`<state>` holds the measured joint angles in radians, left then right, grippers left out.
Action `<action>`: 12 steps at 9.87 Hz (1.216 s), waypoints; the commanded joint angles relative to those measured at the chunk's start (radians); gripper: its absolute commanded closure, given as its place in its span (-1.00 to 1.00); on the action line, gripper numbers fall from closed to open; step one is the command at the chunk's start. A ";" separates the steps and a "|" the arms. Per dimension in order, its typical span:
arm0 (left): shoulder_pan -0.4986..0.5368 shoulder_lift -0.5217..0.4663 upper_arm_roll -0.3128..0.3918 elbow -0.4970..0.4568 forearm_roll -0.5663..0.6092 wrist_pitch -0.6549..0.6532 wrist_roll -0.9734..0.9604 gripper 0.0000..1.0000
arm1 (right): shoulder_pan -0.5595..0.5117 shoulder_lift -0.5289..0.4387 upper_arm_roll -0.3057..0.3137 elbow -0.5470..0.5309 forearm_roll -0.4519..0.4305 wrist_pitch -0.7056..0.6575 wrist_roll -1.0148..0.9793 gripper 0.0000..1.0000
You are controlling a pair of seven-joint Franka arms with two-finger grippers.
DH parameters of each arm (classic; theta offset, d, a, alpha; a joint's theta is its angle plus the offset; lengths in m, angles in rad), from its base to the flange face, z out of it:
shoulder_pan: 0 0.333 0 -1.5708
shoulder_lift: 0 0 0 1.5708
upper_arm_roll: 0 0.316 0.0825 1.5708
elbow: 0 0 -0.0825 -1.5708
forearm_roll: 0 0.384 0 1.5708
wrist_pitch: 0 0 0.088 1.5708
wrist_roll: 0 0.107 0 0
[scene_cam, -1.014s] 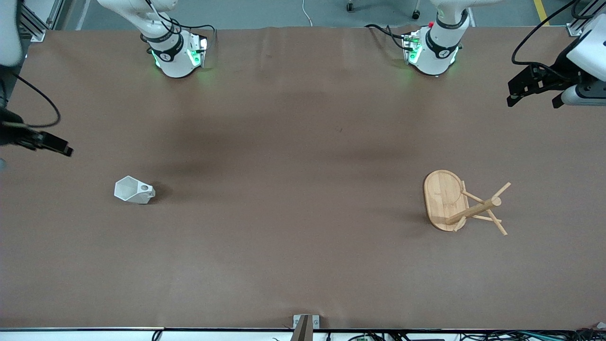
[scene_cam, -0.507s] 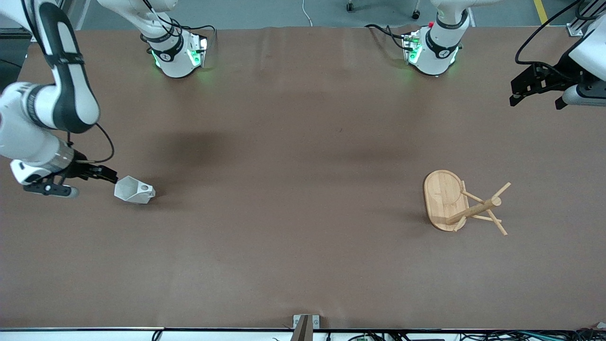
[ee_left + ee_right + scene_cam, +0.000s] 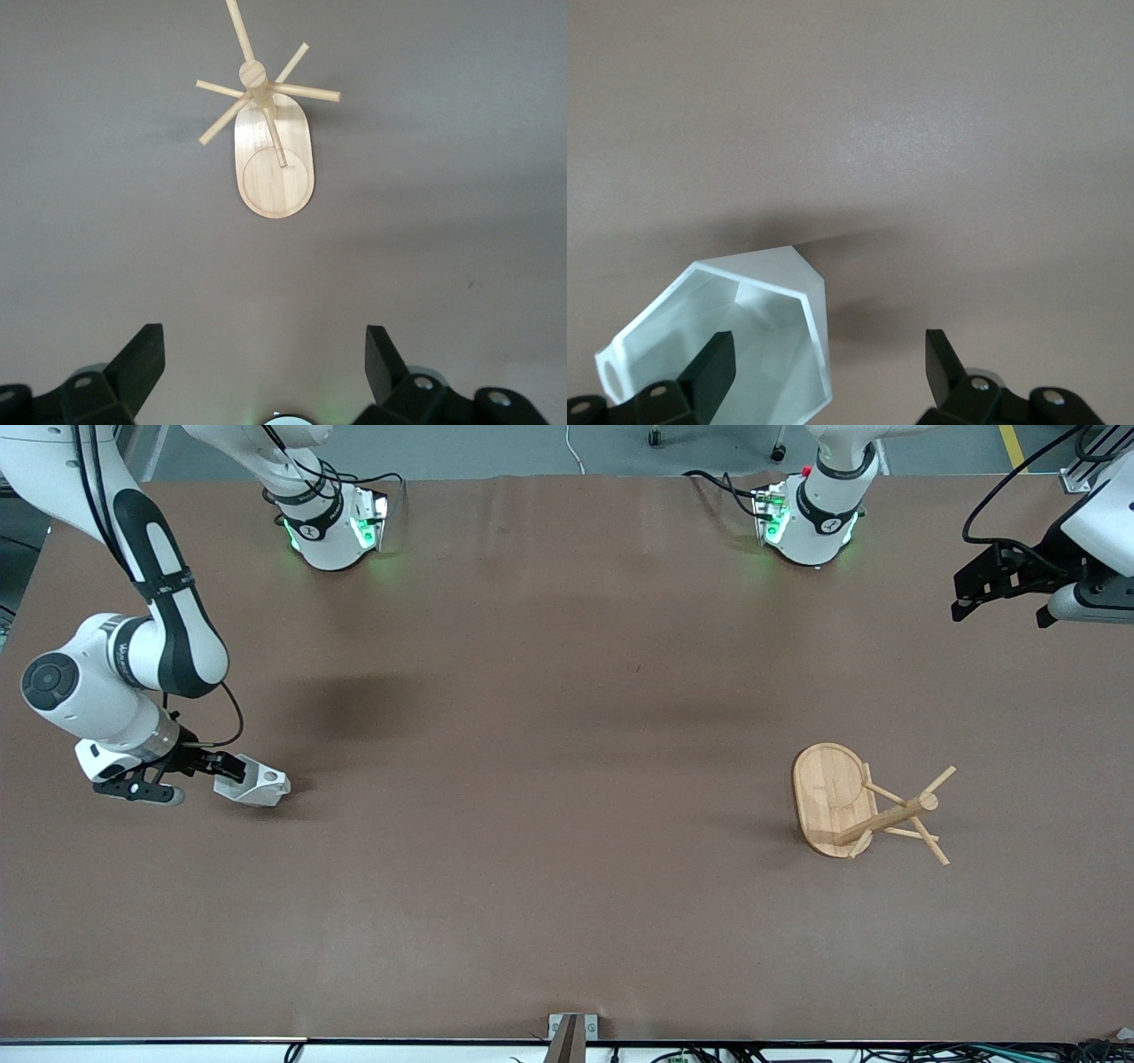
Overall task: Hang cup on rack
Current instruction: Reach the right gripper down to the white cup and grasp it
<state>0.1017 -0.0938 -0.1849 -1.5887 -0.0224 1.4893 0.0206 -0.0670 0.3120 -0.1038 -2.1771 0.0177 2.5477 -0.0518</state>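
Cup [image 3: 255, 783] lies on its side on the brown table [image 3: 549, 717] toward my right arm's end, its polygonal mouth turned to my right gripper [image 3: 232, 767] and its blocky handle with the round hole pointing toward the middle of the table. My right gripper is low at the cup's rim, fingers spread. In the right wrist view one finger [image 3: 716, 367] sits in front of the cup's [image 3: 735, 341] open mouth and appears to be inside the rim, while the other stands out over bare table beside the cup's wall, so the wall is between them; I cannot tell whether either pad touches it, and nothing is clamped.

The rack [image 3: 864, 804] stands well apart from the cup, toward my left arm's end of the table. Its oval bamboo base is flat on the table, with the post rising from one end of the base and thin pegs angling off near the top. No cup hangs on it.

My left gripper [image 3: 1001, 598] waits up in the air over the table's edge at my left arm's end. Its fingers are wide apart and hold nothing; in the left wrist view [image 3: 264, 376] the rack [image 3: 270, 146] shows between them, farther off.
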 commanded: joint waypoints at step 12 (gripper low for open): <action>0.001 0.019 -0.015 -0.010 -0.039 -0.020 0.015 -1.00 | -0.002 0.032 0.012 0.073 0.004 -0.101 -0.017 0.98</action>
<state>0.0967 -0.0934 -0.1980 -1.5887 -0.0453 1.4878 0.0206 -0.0657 0.3477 -0.0975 -2.1540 0.0196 2.5370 -0.0703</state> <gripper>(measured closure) 0.000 0.947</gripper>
